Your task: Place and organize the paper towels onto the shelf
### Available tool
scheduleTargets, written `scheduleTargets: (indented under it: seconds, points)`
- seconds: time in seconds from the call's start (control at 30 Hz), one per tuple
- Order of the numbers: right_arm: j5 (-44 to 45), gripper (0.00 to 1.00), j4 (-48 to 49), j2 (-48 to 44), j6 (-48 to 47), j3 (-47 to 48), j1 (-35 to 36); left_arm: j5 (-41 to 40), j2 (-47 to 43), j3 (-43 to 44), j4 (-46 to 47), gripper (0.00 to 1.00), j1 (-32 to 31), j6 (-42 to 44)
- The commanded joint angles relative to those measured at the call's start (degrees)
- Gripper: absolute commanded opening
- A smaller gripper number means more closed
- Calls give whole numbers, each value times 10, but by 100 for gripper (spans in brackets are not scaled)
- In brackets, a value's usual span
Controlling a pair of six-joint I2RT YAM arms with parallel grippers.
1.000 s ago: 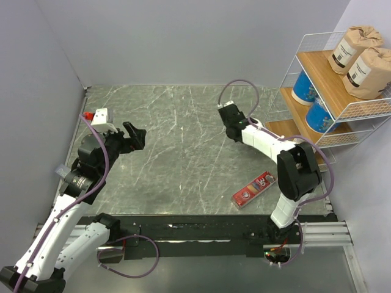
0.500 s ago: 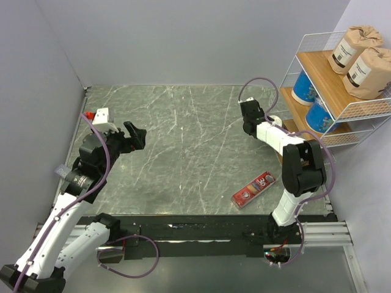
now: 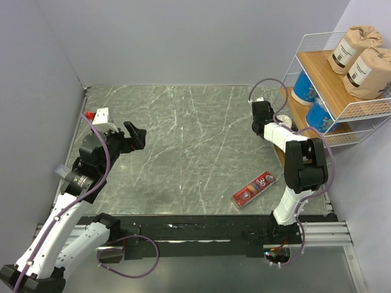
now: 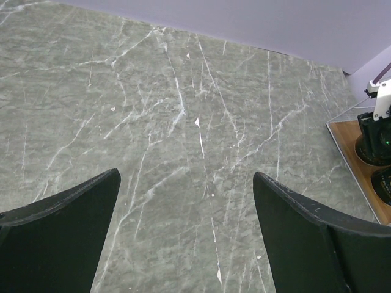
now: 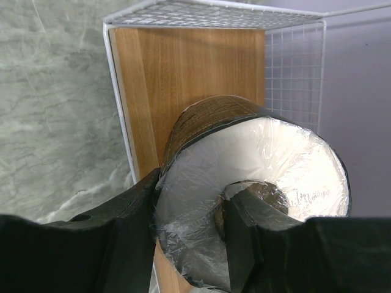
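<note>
1. claw on my right arm point(image 5: 189, 213): closed down on a black-wrapped paper towel roll with a white top point(image 5: 275, 159), one finger in the core, one outside.
2. i see that roll at the edge of the lowest wooden tier of the white wire shelf point(image 5: 183, 67); can't tell if it rests on it.
3. two brown kraft bags point(image 3: 350, 49) on the top tier, two blue rolls point(image 3: 303, 87) on the middle tier.
4. left claw point(image 4: 186, 207) spread wide, empty, above the grey marble table point(image 3: 183, 140).

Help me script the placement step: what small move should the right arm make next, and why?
Probably ease the right gripper forward, further over the bottom tier of the shelf. It is shut on the black roll with the white top, which hangs at the tier's near edge, with bare wood ahead.
</note>
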Motion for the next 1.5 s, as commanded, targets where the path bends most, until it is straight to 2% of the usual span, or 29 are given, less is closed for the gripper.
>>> scheduleTargets:
  seconds: [0.0,0.27,0.4,0.57,0.73,0.93,1.03,1.23,1.27,1.4,1.47]
  points:
    - [11,48,51,6,-26,3,-1,-7,0,11,9,96,-1,-2]
    - [96,62,42,4,-48,19,-2,-8,-2,10,9,96,-3,-3]
    - [118,63,36,-14,-52,21,-1,-9,-5,10,9,96,-4,-3]
    - [91,63,12,-49,-14,20,8,-13,-7,10,9,96,-4,-2]
    - [105,64,5,-83,-2,5,58,-16,-7,10,9,96,-4,-2]
    - [106,69,-72,-143,67,15,129,-13,-11,9,12,97,-5,-1]
    - [60,72,-149,-187,140,38,171,-5,-20,6,17,96,-5,1]
    - [-61,85,-202,-320,234,42,255,34,-40,-6,45,96,-7,11]
    - [-71,99,-217,-335,242,47,264,42,-44,-7,46,97,-7,13]
    - [-136,100,-253,-416,305,59,286,73,-59,-17,71,97,-10,18]
    - [-213,99,-250,-448,318,45,287,89,-66,-22,79,96,-11,23]
